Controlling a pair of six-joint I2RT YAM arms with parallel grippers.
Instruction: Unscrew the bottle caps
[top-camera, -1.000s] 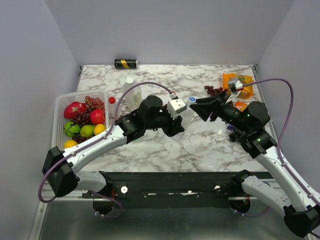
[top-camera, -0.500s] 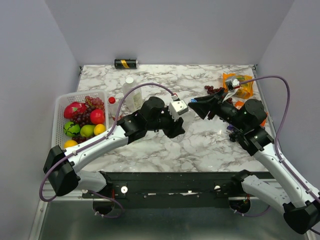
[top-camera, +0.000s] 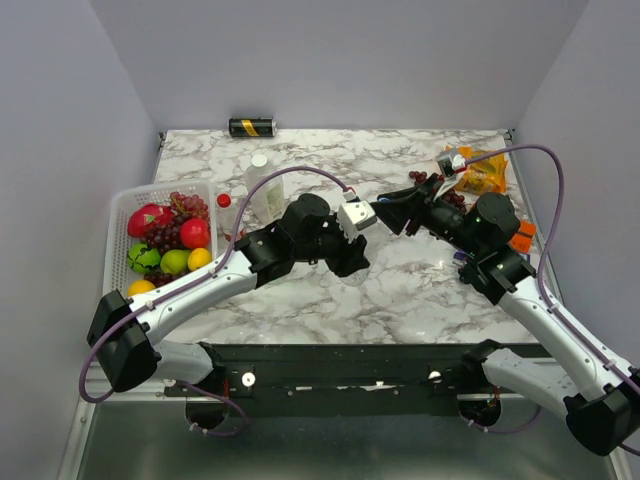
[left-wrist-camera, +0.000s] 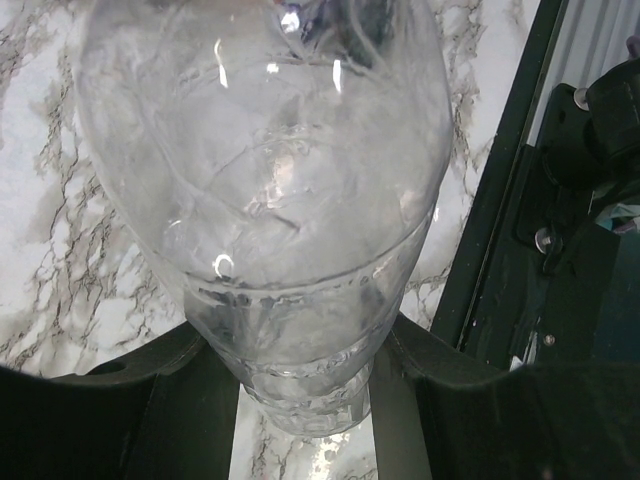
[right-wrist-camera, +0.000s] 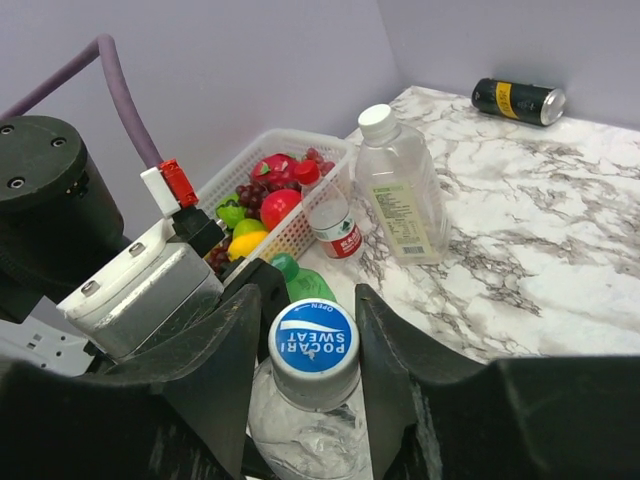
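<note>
Sitting far L: white plastic lattice basket (top-camera: 113, 235) of fruit; not part of job.
Waiting btls: small clear red-labelled bottle w/ red cap (right-wrist-camera: 330, 225) just beside basket; larger clear bottle w/ white cap (right-wrist-camera: 400, 195) next to it; small green bottle (right-wrist-camera: 303, 284) partly hidden behind R fingers. Caps on.
Rear edge: black-and-gold can (top-camera: 251, 127) on its side by back wall; leave alone.
L gripper (left-wrist-camera: 300, 395): clamped on body of large clear ridged bottle (left-wrist-camera: 265, 200), one finger each side. Acts as vice.
Work btl position: ctr of marble table (top-camera: 420, 290), between the two arms, neck toward R arm.
Cap: blue-and-white screw cap (right-wrist-camera: 313, 345), "OPEN" marking legible, seated on neck.
R gripper (right-wrist-camera: 313, 352): pinched on cap, one finger each side of rim; contact looks made, firmness can't be judged.
Step in hand: breaking this cap loose; prob. early in task, no loose caps seen.
Method: line wrist axis up w/ btl neck; turn in OPEN direction; if wrist runs out of travel, let go, rewind, re-grip.
L-side caution: thin wall likely dents under squeeze; hold just enough to stop btl spinning.
Risk: pads slipping on cap rim; off-axis twist levering btl out of L fingers.
Far R: orange foil packet (top-camera: 485, 175) and dark grapes (top-camera: 425, 180); not involved.
</note>
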